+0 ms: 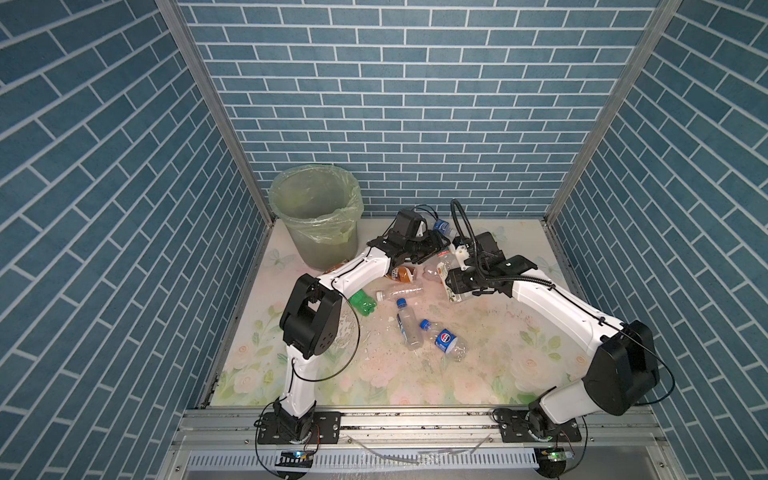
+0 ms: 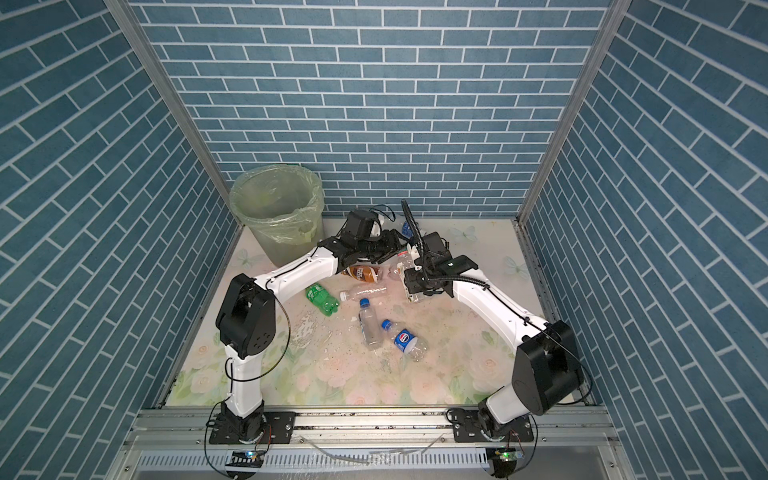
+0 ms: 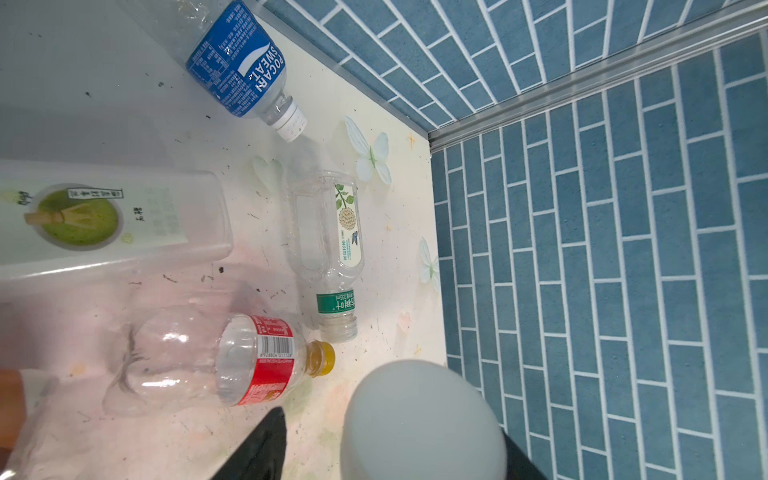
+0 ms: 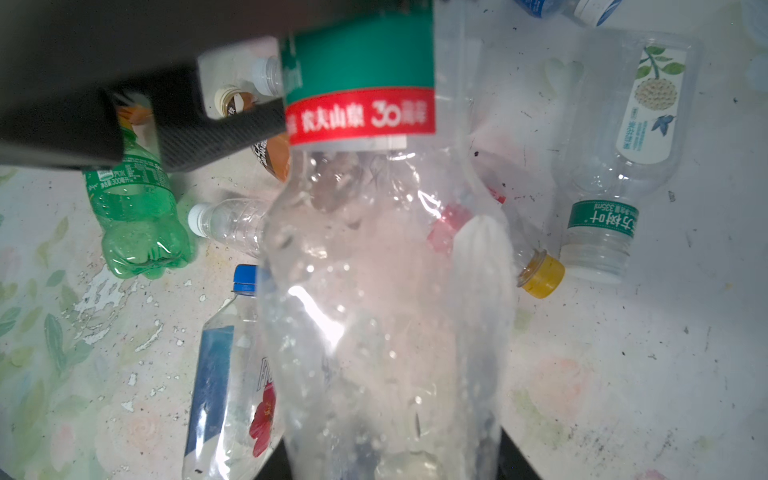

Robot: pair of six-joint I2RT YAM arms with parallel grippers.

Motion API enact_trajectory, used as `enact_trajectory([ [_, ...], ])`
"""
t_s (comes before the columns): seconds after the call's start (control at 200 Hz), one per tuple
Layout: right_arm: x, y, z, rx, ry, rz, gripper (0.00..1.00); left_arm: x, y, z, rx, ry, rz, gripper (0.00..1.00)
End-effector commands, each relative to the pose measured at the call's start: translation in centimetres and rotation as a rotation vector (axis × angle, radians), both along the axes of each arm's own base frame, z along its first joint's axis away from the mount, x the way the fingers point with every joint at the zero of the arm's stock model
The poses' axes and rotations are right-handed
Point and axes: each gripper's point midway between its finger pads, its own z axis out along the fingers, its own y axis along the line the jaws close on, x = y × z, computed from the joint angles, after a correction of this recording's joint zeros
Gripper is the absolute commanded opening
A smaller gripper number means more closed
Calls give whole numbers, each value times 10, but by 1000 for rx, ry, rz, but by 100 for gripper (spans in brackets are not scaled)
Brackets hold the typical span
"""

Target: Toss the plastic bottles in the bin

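Note:
My right gripper point(image 1: 454, 286) point(image 4: 395, 457) is shut on a square-sided clear bottle point(image 4: 374, 270) point(image 3: 104, 220) with a green and red label, held above the floor. My left gripper point(image 1: 438, 245) point(image 3: 386, 424) hangs just behind it, jaws apart. A pale, blurred round thing point(image 3: 419, 419) sits between them against one finger, with a gap at the other finger point(image 3: 262, 444). Beneath lie a red-labelled, yellow-capped bottle point(image 3: 249, 361) and a white-labelled one point(image 3: 332, 249). The bin point(image 1: 316, 216) stands at the back left, lined with a pale green bag.
More bottles lie mid-floor: a green one point(image 1: 362, 302), a brown-labelled one point(image 1: 401, 273), a clear white-capped one point(image 1: 399, 292) and two blue-capped ones point(image 1: 407, 328) point(image 1: 446, 340). A blue-labelled bottle point(image 3: 237, 62) rests by the back wall. Blue brick walls close three sides.

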Motion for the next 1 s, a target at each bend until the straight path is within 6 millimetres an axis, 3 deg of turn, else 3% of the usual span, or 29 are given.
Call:
enact_trajectory([
  [0.0, 12, 10, 16, 39, -32, -4, 50, 0, 3, -2, 57, -28, -7, 63],
  [0.17, 14, 12, 17, 42, -40, -1, 50, -2, 4, -7, 87, -36, -17, 45],
  [0.35, 17, 13, 19, 42, -46, 2, 50, -2, 1, -9, 98, -41, -38, 38],
  [0.425, 17, 14, 21, 42, -49, 6, 50, -1, 1, -5, 103, -57, -44, 30],
  [0.715, 17, 14, 29, 42, -65, 15, 64, 8, 11, 13, 151, -112, -38, 28],
  [0.87, 15, 13, 39, 57, -89, 16, 72, 19, 28, 26, 176, -137, -9, 28],
  [0.99, 16, 12, 52, 78, -129, 14, 83, 29, 43, 45, 187, -171, 10, 28],
])
